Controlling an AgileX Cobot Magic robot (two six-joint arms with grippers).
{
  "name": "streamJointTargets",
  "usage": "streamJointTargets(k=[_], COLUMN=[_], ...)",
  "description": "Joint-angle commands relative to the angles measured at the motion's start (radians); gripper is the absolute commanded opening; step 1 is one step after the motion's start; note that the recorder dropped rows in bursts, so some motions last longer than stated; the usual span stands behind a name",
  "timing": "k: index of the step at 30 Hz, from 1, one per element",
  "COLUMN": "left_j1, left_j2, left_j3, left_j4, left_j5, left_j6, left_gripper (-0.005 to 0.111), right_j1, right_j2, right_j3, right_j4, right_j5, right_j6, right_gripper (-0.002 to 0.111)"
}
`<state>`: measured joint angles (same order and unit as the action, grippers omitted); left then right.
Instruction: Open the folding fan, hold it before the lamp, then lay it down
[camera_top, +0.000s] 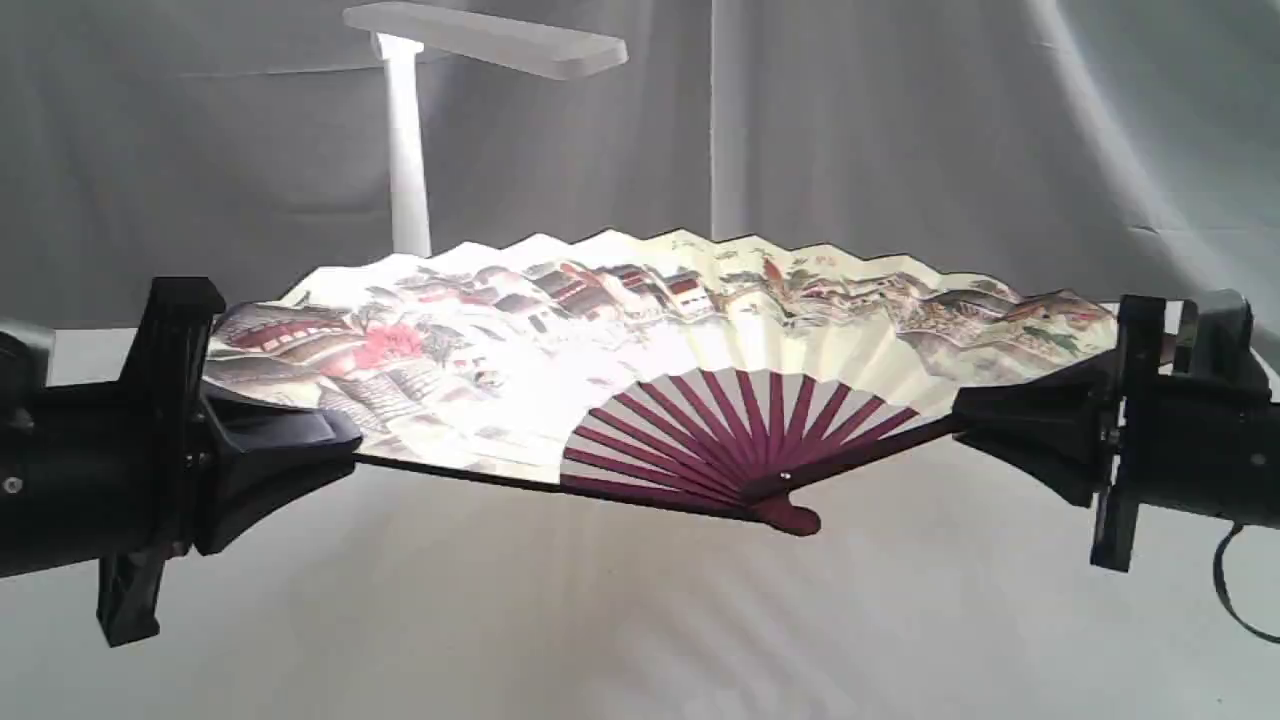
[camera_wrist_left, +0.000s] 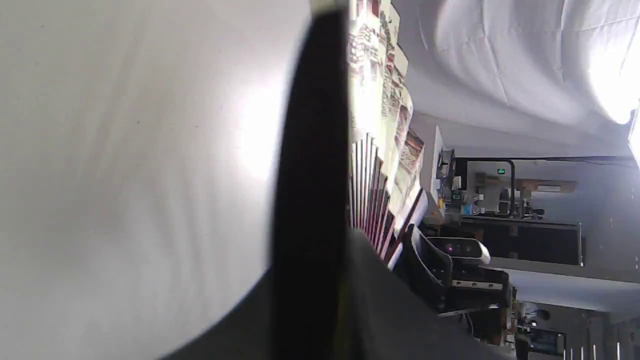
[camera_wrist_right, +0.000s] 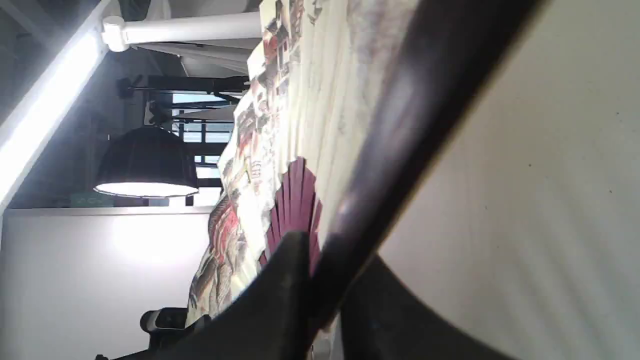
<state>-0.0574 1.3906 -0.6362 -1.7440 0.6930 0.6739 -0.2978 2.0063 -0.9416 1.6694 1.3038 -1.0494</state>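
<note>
Holding the fan (camera_top: 640, 330) fully spread between them, the left gripper (camera_top: 345, 445) and right gripper (camera_top: 965, 415) each pinch one dark guard, jaws pressed together on the wood with no gap to be seen. The fan's long axis runs straight from one gripper to the other, and its maroon pivot hangs between them, somewhat nearer the right gripper. The painted leaf lies close to flat, face up, its pleated edge tipped slightly away from both grippers toward the lamp (camera_top: 405, 150). The lamp stands beyond the fan on the left gripper's side, with its bar head above the leaf. Below the grippers the cloth (camera_top: 640, 620) is well apart from the ribs, so the fan hangs in the air, touching nothing but the four fingers. By the look of it the showing step is in hand and the laying down is not yet done. That move would seem to call for both arms sinking level together, since uneven travel could strain the paper.
</note>
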Motion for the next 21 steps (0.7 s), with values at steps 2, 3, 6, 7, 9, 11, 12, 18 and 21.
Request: streamJointTargets(k=[2, 3, 6, 7, 9, 11, 12, 18, 21], left_j1=[0.036, 0.036, 0.036, 0.036, 0.036, 0.036, 0.036, 0.036, 0.036], left_j2=[-0.02, -0.02, -0.02, -0.02, -0.02, -0.02, -0.02, -0.02, -0.02], left_j3=[0.003, 0.003, 0.003, 0.003, 0.003, 0.003, 0.003, 0.003, 0.003], left_j4=[0.0, 0.0, 0.0, 0.0, 0.0, 0.0, 0.0, 0.0, 0.0], left_j5=[-0.199, -0.196, -0.193, -0.193, -0.193, -0.198, -0.198, -0.198, -0.229], left_j6=[0.033, 0.033, 0.017, 0.007, -0.014, -0.04, -0.048, -0.048, -0.048], left_gripper=[0.0, 0.0, 0.0, 0.0, 0.0, 0.0, 0.0, 0.0, 0.0], right_j1=[-0.052, -0.052, -0.051, -0.051, -0.051, -0.051, -0.051, -0.051, -0.051], right_j2=[-0.05, -0.057, -0.073, -0.078, -0.088, -0.098, -0.107, -0.135, -0.147], right_j3=[-0.015, -0.015, -0.015, -0.015, -0.015, -0.015, -0.015, -0.015, -0.015], right_j4=[0.075, 0.075, 0.075, 0.075, 0.075, 0.075, 0.075, 0.075, 0.075], right_j5=[-0.083, -0.083, -0.083, -0.083, -0.083, -0.083, -0.083, -0.083, -0.083], right_j6=[-0.06, -0.05, -0.026, -0.021, -0.011, 0.008, 0.013, 0.039, 0.064], right_gripper=[0.0, 0.0, 0.0, 0.0, 0.0, 0.0, 0.0, 0.0, 0.0])
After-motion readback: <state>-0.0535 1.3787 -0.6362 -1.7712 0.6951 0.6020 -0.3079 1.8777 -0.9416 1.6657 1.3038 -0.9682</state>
